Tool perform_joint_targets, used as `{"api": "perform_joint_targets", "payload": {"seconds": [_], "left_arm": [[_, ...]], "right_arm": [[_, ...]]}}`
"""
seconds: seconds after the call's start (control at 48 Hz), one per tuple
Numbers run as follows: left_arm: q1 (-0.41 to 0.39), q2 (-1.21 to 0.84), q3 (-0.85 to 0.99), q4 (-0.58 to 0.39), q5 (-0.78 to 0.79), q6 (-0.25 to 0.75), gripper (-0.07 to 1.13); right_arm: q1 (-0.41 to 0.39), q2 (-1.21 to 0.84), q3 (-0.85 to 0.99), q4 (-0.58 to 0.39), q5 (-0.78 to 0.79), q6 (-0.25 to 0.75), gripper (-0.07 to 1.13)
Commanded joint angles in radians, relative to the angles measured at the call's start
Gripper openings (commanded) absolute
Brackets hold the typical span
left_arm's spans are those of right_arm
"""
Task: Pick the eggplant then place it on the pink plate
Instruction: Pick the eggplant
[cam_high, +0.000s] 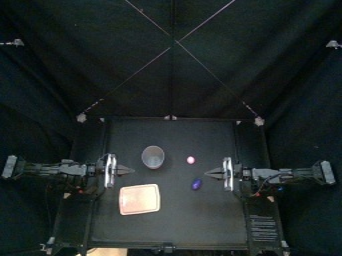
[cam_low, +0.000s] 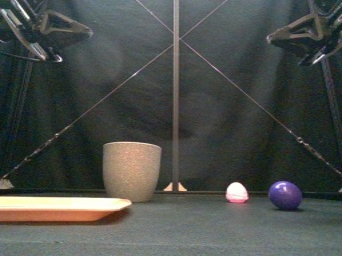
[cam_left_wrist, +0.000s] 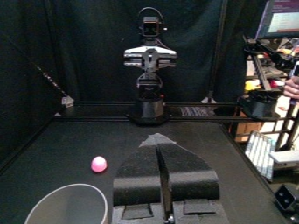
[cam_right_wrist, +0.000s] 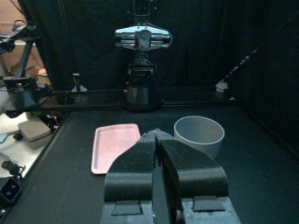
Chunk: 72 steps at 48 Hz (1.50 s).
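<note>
The eggplant (cam_high: 197, 184), small and purple, lies loose on the worktop (cam_high: 174, 225) right of the middle, apart from everything else. Nothing holds it, so I judge the task to be at its very start, with the pick not yet begun.

The right gripper (cam_high: 225, 173) hangs raised at the right side and is the nearer one, with the eggplant just ahead of it and toward the front. Its jaws are pressed together and empty. The left gripper (cam_high: 110, 172) rests raised at the left side, also clenched on nothing.

The next move calls for the right gripper to spread its jaws, swing inward over the eggplant and come down around it. The toy looks smooth and rounded, so a centred grip seems wise to keep it from squirting out.

The pink plate (cam_high: 139, 201) lies flat toward the front left, well apart from the eggplant, with bare worktop between them. A pink egg toy (cam_high: 191, 159) sits behind the eggplant, and a grey cup (cam_high: 154, 155) stands further back left. Both are off the straight path to the plate. The plate's low rim should need only a modest lift to clear.
</note>
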Motion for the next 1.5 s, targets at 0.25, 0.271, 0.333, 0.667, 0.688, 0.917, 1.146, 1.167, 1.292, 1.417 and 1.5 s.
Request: {"api": "perform_joint_targets", "payload": {"seconds": [0.25, 0.271, 0.333, 0.667, 0.688, 0.917, 1.146, 1.167, 1.292, 1.417, 1.5], "left_arm": [[0.0, 0.006, -0.025, 0.009, -0.005, 0.003, -0.03], [0.002, 0.006, -0.023, 0.009, -0.005, 0.003, -0.03], [0.002, 0.006, -0.023, 0.009, -0.005, 0.003, -0.03], [0.0, 0.003, -0.021, 0.018, 0.0, 0.005, -0.03], [0.002, 0.003, -0.021, 0.018, 0.0, 0.005, -0.03], [0.002, 0.003, -0.021, 0.018, 0.017, 0.003, -0.03], [0.002, 0.003, -0.02, 0.017, 0.029, 0.005, -0.03], [0.002, 0.003, -0.02, 0.018, 0.029, 0.003, -0.03], [0.002, 0.003, -0.018, 0.017, 0.029, 0.003, -0.03], [0.0, 0.003, -0.014, 0.017, 0.029, 0.003, -0.03], [0.0, 0.003, -0.011, 0.015, 0.029, 0.003, -0.03]], "right_arm": [[-0.049, 0.021, 0.008, -0.06, 0.227, 0.002, 0.08], [-0.049, 0.025, 0.012, -0.06, 0.259, 0.003, 0.1], [-0.051, 0.038, 0.023, -0.055, 0.339, 0.008, 0.17], [-0.029, 0.127, 0.055, 0.063, 0.385, 0.044, 0.88], [-0.026, 0.133, 0.057, 0.067, 0.377, 0.044, 0.92], [-0.011, 0.221, 0.054, 0.078, 0.305, 0.044, 1.05], [0.012, 0.374, 0.04, 0.075, 0.279, 0.044, 1.04], [0.014, 0.385, 0.038, 0.075, 0.273, 0.044, 1.04], [0.021, 0.457, 0.023, 0.071, 0.232, 0.043, 1.04], [0.023, 0.506, 0.006, 0.071, 0.198, 0.043, 1.04], [0.029, 0.541, -0.005, 0.071, 0.179, 0.043, 1.04]]}}
